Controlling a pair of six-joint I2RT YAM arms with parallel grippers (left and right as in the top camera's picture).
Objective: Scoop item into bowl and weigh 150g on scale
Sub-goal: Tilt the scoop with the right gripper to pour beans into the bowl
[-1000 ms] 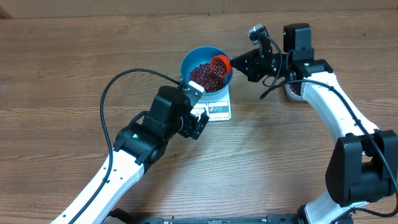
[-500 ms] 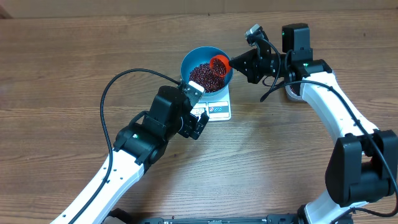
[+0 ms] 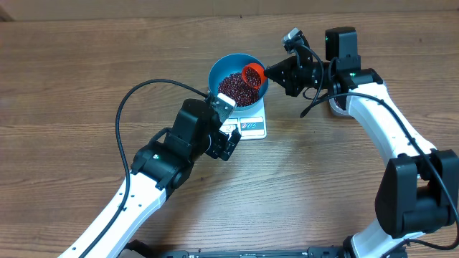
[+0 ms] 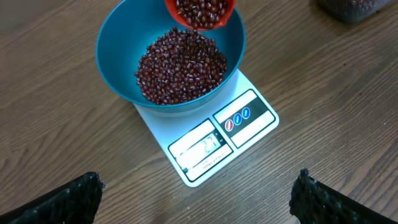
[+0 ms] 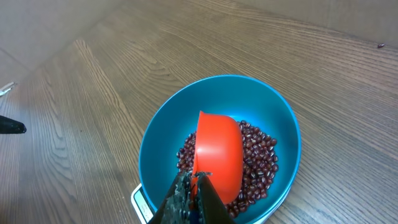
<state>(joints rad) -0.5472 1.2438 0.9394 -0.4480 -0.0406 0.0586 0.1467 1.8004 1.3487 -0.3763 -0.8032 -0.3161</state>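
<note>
**Pouring beans into the bowl, target weight not confirmed**

Much of the job looks done. The blue bowl (image 4: pixel 118 56) sits squarely on the white scale (image 4: pixel 217 140), and a mound of beans (image 4: pixel 180 65) covers its bottom and climbs partway up the walls. The orange-red scoop (image 4: pixel 199 12) hangs over the bowl's far rim, tipped mouth-down towards the heap with a load of beans visible inside, so this portion has not been emptied. The right end effector (image 5: pixel 193 186) is clamped tight on the scoop's handle. The left end effector (image 4: pixel 196 202) stands spread wide and holds nothing, hovering near the scale's display edge, apart from both scale and bowl.

What is left, as I judge it, is to finish this pour, check the reading, and add or stop accordingly. Digits glow on the display, but they are too small and skewed to read with confidence, so I cannot say how close the weight is to the target. A clear tub (image 4: pixel 351 9) with dark contents sits at the edge of the left wrist view, probably the supply.

The beans are small, glossy, maroon ovals that heap loosely and should roll and scatter easily. The bowl is deep, round, smooth plastic with a thin rim. The scoop is rounded, shiny plastic of a similar finish. The scale is a flat, rounded rectangle with a label panel beside its window. The surface (image 4: pixel 323 112) is wood-grain brown, matte and streaked.
</note>
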